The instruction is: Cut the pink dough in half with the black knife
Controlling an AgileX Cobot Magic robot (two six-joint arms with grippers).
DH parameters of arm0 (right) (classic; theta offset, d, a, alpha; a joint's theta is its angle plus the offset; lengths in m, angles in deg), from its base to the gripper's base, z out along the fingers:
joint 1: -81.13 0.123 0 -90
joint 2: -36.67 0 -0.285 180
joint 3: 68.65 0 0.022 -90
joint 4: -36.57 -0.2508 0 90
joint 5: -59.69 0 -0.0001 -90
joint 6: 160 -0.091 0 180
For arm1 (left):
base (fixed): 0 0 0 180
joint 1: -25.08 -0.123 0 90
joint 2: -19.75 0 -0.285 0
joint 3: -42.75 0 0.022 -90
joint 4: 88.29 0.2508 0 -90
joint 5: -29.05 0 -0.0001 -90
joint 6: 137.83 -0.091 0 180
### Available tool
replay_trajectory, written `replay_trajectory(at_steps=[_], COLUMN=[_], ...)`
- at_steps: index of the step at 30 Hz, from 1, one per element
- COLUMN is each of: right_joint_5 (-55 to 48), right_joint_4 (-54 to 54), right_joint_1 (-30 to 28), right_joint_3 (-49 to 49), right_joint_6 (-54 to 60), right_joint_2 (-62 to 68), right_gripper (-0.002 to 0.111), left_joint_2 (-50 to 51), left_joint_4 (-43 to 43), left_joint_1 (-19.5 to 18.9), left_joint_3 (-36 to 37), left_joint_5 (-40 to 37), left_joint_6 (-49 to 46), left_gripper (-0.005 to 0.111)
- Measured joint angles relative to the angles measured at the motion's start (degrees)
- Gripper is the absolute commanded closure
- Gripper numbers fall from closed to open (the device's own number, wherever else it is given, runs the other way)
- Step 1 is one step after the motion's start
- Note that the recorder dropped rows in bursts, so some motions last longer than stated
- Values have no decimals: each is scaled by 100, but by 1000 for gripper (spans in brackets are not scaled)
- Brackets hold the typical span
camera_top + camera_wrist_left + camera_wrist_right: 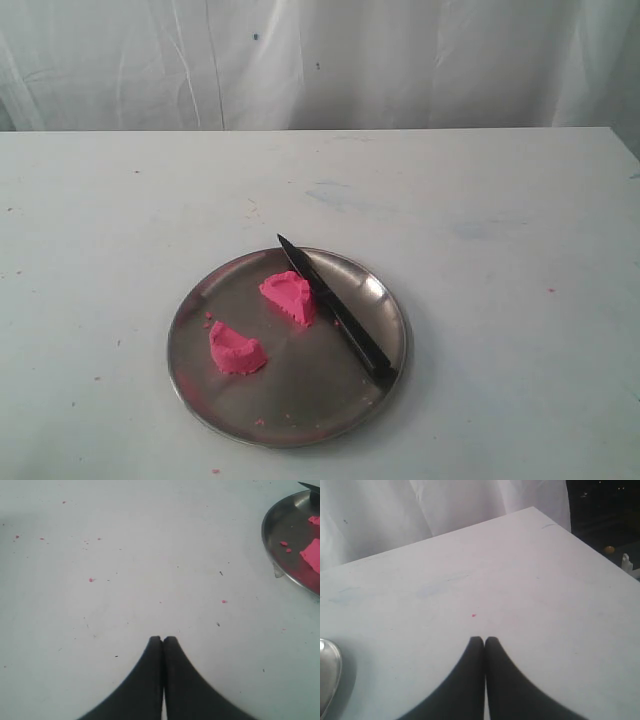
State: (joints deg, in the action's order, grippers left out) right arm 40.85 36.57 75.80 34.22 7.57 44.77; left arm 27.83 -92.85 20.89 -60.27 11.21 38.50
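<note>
The pink dough lies in two half-moon chunks on the steel plate [300, 425]: one chunk [236, 350] at the plate's left, the other [290, 296] nearer the middle. The black knife [335, 309] rests across the plate beside the second chunk, tip toward the back, handle on the right rim. In the left wrist view the plate's rim [272, 555] and a bit of dough [312, 554] show at the edge. My left gripper [163, 639] is shut and empty over bare table. My right gripper [484, 639] is shut and empty too, away from the plate's rim [331, 672]. Neither gripper shows in the exterior view.
The white table [500, 250] carries scattered pink crumbs [91, 580]. A white curtain [320, 60] hangs behind the table's far edge. In the right wrist view the table's corner [535, 510] borders a dark area.
</note>
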Motion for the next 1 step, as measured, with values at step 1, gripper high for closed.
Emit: replay_trajectory(at_steps=[1], right_joint_5=[0], right_joint_4=[0], right_joint_1=[0], right_joint_3=[0], right_joint_6=[0], right_joint_2=[0], right_gripper=[108], left_joint_2=[0], left_joint_4=[0], left_joint_1=[0], left_joint_3=[0], left_joint_5=[0], left_joint_6=[0], left_gripper=[107])
